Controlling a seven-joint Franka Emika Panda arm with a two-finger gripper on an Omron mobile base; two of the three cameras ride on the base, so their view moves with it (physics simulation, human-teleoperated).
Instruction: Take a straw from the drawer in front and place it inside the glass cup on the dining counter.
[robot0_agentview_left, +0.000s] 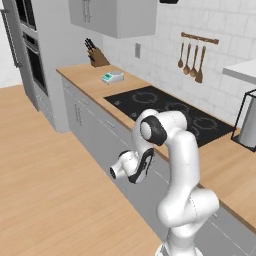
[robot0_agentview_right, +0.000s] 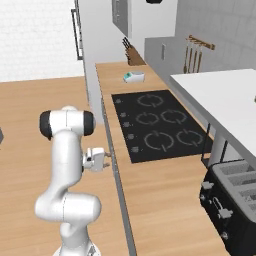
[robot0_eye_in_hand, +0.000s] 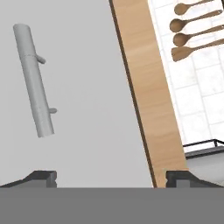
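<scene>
Now the wood worktop (robot0_agentview_left: 227, 165) runs along the tiled wall, with grey cabinet fronts (robot0_agentview_left: 95, 132) below it. A black hob (robot0_agentview_left: 172, 112) is set into it, its five rings clear in the right base view. The white arm (robot0_agentview_left: 182, 190) stands before the cabinets, its elbow bent and the hand reaching toward the fronts under the worktop's edge. A black toaster (robot0_agentview_right: 235, 202) sits near the right end of the worktop. Farther along, by the wall, are a knife block (robot0_agentview_left: 96, 56) and a small white scale (robot0_agentview_left: 112, 77), well apart from the hob. Wooden spoons (robot0_agentview_left: 192, 62) hang from a rail on the tiles.

The gripper (robot0_eye_in_hand: 111, 177) is spread wide and holds nothing; its two dark tips stand far apart in the hand view. It faces the closed grey drawer (robot0_eye_in_hand: 83, 100), whose metal bar handle (robot0_eye_in_hand: 33, 81) lies up and to the left of the tips, clear of them.
</scene>
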